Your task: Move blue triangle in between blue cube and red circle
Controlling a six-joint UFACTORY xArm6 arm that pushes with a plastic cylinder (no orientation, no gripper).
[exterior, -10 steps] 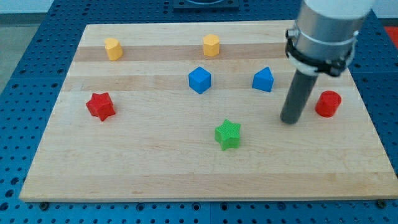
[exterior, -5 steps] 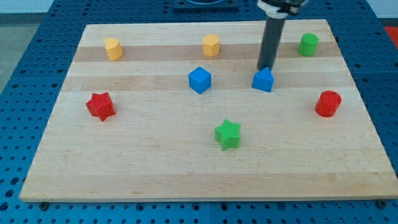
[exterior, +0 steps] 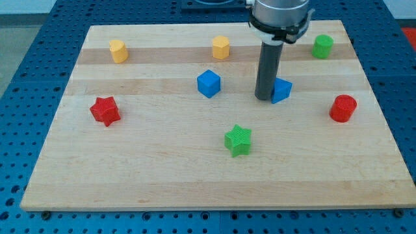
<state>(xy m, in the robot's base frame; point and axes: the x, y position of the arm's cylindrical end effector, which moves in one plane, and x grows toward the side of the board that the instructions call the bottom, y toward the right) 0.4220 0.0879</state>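
The blue triangle lies on the wooden board, right of centre. My tip stands against its left side, touching it and hiding part of it. The blue cube sits to the view's left of my tip, a short way off. The red circle stands near the board's right edge, lower and to the right of the blue triangle.
A green star lies below my tip. A red star is at the left. Two yellow blocks sit near the top. A green cylinder stands at the top right.
My tip went from the triangle's top edge down to its left side. The blue triangle has shifted slightly right and down and turned a little.
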